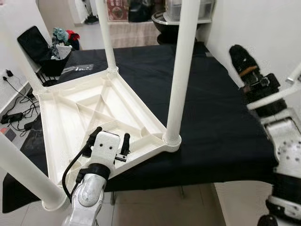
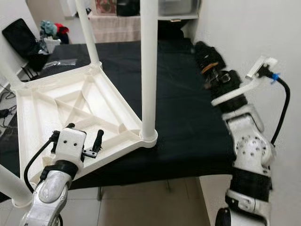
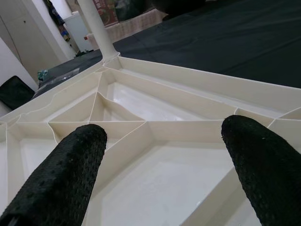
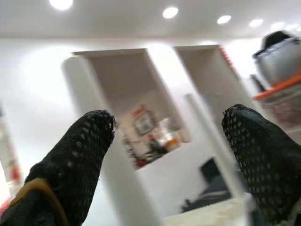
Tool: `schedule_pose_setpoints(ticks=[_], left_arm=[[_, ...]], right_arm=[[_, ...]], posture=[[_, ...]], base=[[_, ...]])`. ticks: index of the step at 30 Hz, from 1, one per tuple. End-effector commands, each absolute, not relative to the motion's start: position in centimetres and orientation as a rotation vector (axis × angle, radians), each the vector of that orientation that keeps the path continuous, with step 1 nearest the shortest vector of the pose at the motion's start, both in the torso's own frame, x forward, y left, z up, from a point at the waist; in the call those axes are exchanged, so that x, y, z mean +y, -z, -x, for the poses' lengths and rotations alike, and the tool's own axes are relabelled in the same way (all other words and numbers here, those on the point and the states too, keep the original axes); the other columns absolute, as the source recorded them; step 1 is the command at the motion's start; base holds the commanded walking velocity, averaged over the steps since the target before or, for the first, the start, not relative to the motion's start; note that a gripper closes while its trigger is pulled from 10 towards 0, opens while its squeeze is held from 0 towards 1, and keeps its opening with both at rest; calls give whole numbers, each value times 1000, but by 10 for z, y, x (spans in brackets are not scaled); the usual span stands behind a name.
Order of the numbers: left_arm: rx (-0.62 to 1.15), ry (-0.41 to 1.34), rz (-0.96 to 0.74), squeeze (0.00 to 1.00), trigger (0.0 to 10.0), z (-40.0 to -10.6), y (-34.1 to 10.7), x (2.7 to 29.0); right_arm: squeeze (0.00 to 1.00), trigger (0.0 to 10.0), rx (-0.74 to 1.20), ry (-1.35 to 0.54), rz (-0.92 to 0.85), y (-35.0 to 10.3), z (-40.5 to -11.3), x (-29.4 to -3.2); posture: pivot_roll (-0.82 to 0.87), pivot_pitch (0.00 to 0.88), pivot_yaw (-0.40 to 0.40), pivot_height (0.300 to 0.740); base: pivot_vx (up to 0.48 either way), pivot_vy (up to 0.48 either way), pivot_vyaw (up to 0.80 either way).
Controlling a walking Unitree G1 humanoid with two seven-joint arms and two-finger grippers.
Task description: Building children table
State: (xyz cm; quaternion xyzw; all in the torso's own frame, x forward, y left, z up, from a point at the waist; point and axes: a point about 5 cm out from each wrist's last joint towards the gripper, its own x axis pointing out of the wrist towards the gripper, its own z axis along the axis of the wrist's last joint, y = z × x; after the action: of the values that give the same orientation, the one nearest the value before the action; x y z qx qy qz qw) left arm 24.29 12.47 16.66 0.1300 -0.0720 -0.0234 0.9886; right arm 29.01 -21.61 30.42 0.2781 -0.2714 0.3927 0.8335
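— What does the piece look like?

— It is a cream-white plastic children's table top point(image 1: 94, 117), lying upside down, so its ribbed underside faces up: raised ribs split it into triangular and four-sided pockets, with a rim all round. Round white plastic legs stand up from its corners. One thick leg point(image 1: 181, 70) rises from a socket at the near right corner, a thinner-looking one point(image 1: 106, 35) at the far corner, and another point(image 1: 26, 172) slants across the near left.

— Where does it sit?

— On a surface draped in black cloth point(image 1: 216, 113), towards its left side, with the near corner reaching out to the cloth's near edge. I cannot tell whether that surface is a bed or a table.

— And the left hand?

— The left hand point(image 1: 110, 140) hovers over the near edge of the top, just left of the thick leg's socket. In the left wrist view its two black fingers point(image 3: 61, 179) stand wide apart above a ribbed pocket, gripping nothing.

— The right one?

— The right hand point(image 2: 209, 59) is raised at the right edge of the cloth, well away from the top. Its fingers point(image 4: 75, 160) are spread, pointing upward towards a white ceiling with round lights point(image 4: 170, 12) and white shelving point(image 4: 141, 108), holding nothing.

— Anything else around?

— A tiled floor point(image 1: 155, 207) below, and cables point(image 1: 16, 110) by the left wall.
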Motion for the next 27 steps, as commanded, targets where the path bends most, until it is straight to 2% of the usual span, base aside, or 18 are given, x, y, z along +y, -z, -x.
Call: schedule_pose_setpoints(ticks=[1,8,9,11,18,27], left_arm=[[-119,47,-262,0,10000,-242,-160,127],[-116,49,-263,0,10000,-244,-158,128],[-115,45,-264,0,10000,-244,-158,129],[-115,43,-263,0,10000,-245,-157,129],[-125,37,-259,0,10000,-245,-159,129],[-129,27,-264,0,10000,-247,-159,130]], right_arm=[[0,10000,-586,-921,-584,-307,-280,-214],[0,10000,-594,-995,-563,-314,-271,-209],[0,10000,-561,-893,-464,-319,-284,-201],[0,10000,-551,-861,-425,-321,-287,-197],[0,10000,-533,-775,-387,-322,-297,-193],[0,10000,-553,-943,-418,-328,-283,-182]], posture=[[63,72,24,740],[63,69,27,740],[65,63,26,740],[65,62,24,740],[67,60,19,740],[64,57,15,740]], base=[[0,0,0],[0,0,0],[0,0,0],[0,0,0],[0,0,0],[0,0,0]])
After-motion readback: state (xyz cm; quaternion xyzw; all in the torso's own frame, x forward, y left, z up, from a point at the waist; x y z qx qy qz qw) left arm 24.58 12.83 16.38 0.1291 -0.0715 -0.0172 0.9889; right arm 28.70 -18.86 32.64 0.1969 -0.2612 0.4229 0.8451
